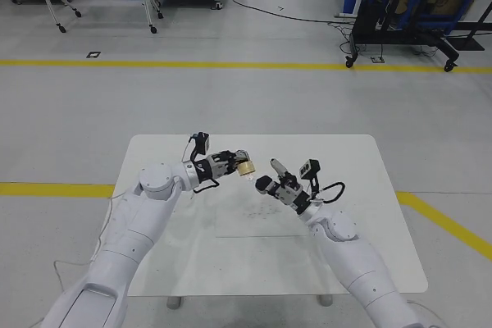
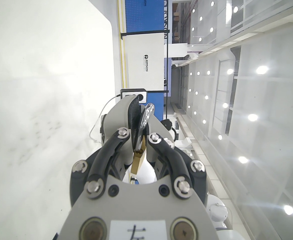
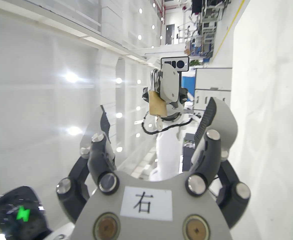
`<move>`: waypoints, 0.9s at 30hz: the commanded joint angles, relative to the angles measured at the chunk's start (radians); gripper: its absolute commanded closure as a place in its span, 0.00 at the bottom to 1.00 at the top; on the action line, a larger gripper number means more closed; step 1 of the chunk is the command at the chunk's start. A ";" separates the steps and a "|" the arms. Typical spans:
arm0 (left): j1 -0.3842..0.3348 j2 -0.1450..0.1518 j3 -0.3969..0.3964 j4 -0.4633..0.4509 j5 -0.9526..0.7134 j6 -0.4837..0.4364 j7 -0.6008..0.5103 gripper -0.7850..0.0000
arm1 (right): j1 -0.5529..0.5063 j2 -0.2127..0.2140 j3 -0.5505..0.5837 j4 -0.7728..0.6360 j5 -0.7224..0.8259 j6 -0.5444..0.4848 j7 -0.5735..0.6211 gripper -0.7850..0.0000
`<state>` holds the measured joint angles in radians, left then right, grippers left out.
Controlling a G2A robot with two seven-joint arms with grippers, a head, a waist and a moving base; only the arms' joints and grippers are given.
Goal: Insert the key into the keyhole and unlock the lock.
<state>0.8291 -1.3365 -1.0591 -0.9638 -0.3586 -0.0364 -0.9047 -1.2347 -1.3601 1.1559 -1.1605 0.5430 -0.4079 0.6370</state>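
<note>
In the top view, just left of centre, we see the left gripper (image 1: 234,163) above the white tabletop (image 1: 361,246), its fingers clamped on the brass padlock (image 1: 246,168). The left wrist view shows the steel shackle (image 2: 147,112) pinched between those fingers. Right of centre, the right gripper (image 1: 270,175) hovers near the padlock without touching it, fingers apart and empty. In the middle of the right wrist view, what looks like the small pale key (image 3: 159,124) sticks out of the padlock's lower end.
</note>
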 commanded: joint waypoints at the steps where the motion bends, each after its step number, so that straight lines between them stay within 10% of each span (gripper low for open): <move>1: -0.010 -0.003 0.013 0.011 0.010 0.028 -0.002 1.00 | -0.017 0.002 0.000 -0.027 -0.079 -0.021 -0.055 0.29; 5: -0.034 -0.008 0.045 0.035 0.041 0.071 -0.021 1.00 | -0.041 0.007 -0.001 -0.070 -0.173 -0.009 -0.112 0.34; 8: -0.050 -0.012 0.071 0.048 0.083 0.085 -0.028 1.00 | -0.057 0.014 0.019 -0.095 -0.221 0.012 -0.132 0.00; 25: -0.099 -0.067 0.328 0.097 0.422 0.197 -0.006 1.00 | -0.238 0.062 0.263 -0.277 -0.232 -0.025 -0.233 0.00; 27: -0.104 -0.076 0.353 0.108 0.452 0.205 0.006 0.61 | -0.238 0.062 0.263 -0.277 -0.232 -0.025 -0.233 0.00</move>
<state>0.7273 -1.4083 -0.7182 -0.8610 0.0792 0.1659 -0.9029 -1.4733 -1.2982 1.4192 -1.4378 0.3113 -0.4328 0.4037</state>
